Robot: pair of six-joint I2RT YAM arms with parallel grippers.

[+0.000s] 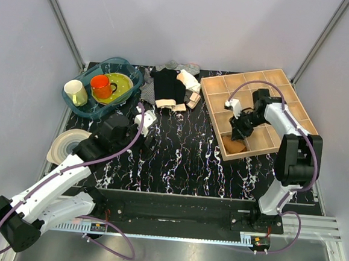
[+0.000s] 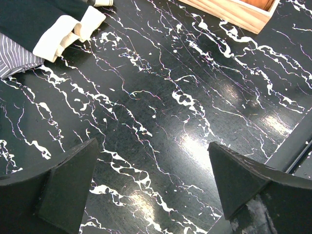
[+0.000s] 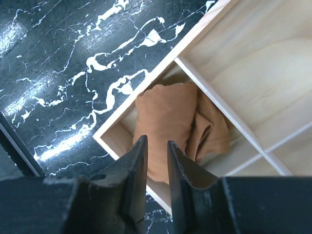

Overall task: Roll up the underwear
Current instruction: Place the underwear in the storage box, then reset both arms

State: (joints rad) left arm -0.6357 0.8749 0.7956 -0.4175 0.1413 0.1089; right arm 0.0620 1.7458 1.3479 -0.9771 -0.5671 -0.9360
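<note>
The rust-brown underwear lies as a bundle in the near-left corner compartment of the wooden tray. In the right wrist view the underwear fills that compartment beside the tray's rim. My right gripper hovers just over it. Its jaws stand nearly shut with a narrow gap and hold nothing. My left gripper is wide open and empty over bare black marbled table, well left of the tray.
A black garment with a beige band and a striped cloth lie at the back centre; both show in the left wrist view. A blue basin with cups and a plate stands back left. A white plate lies at the left edge.
</note>
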